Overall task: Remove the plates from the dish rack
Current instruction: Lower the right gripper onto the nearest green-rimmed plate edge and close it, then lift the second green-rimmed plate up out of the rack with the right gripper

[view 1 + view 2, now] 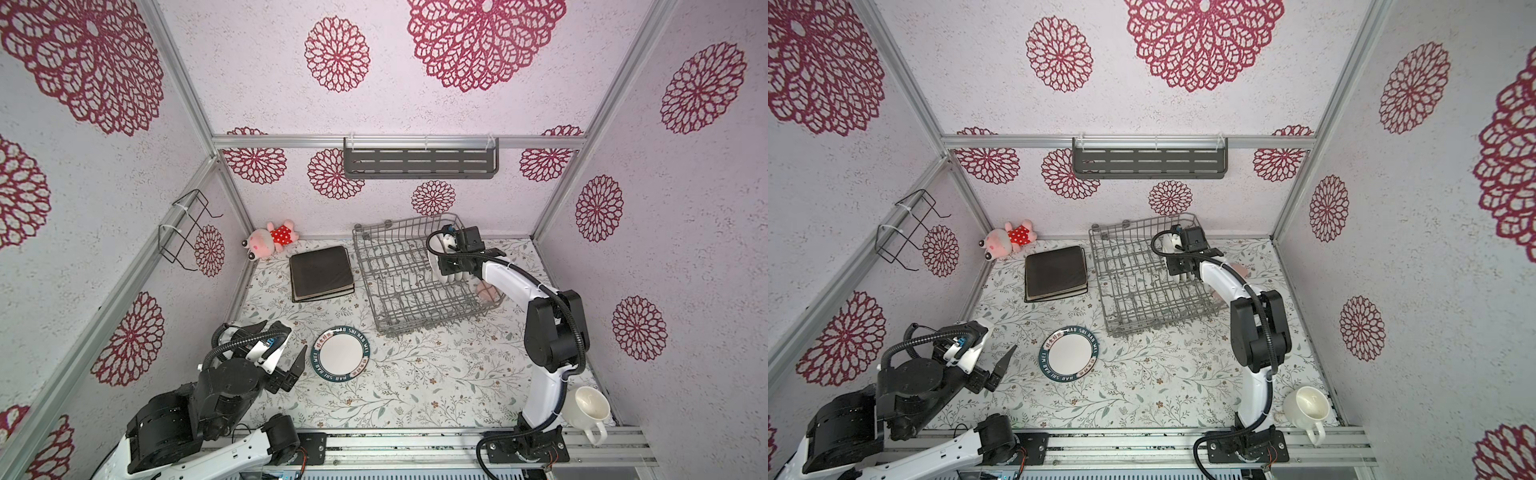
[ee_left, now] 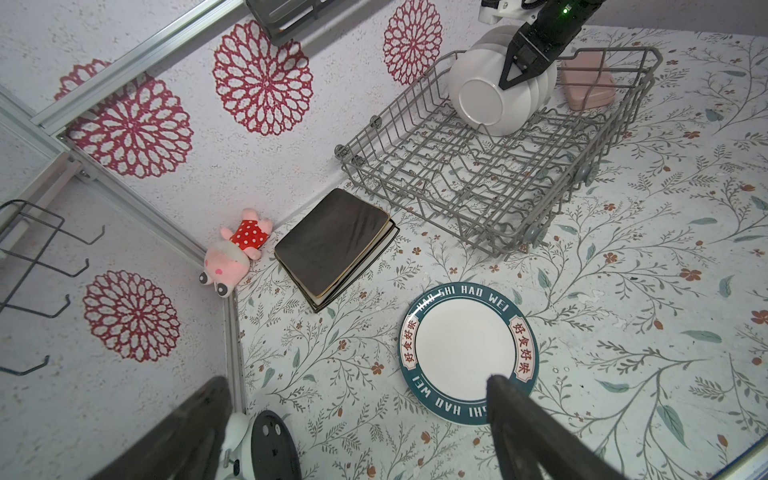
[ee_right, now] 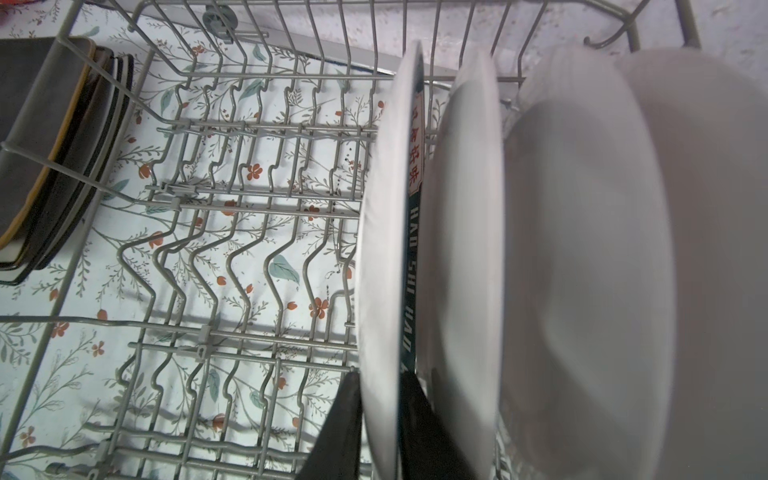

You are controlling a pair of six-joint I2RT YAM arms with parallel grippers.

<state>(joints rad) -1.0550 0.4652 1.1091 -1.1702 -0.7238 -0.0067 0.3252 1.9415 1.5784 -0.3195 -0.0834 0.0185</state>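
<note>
The grey wire dish rack (image 1: 415, 326) (image 2: 498, 245) stands at the back right of the table. Several round white plates (image 2: 486, 99) stand upright in its far end. My right gripper (image 3: 380, 395) (image 1: 451, 270) reaches down into the rack, closing on the rim of the outermost round plate (image 3: 382, 249), one finger on each face. Another round plate (image 1: 340, 358) (image 2: 465, 353) with a teal printed rim lies flat on the table. A stack of square plates (image 1: 322, 272) (image 2: 332, 239), dark brown on top, lies left of the rack. My left gripper (image 2: 359, 382) (image 1: 286, 353) hangs open and empty beside the flat plate.
A pink plush toy (image 1: 272, 239) lies in the back left corner. A white mug (image 1: 588, 409) stands at the front right by the right arm's base. A pink object (image 2: 588, 81) lies just outside the rack's right side. A slotted shelf (image 1: 419, 162) and a wire holder (image 1: 185, 230) hang on the walls.
</note>
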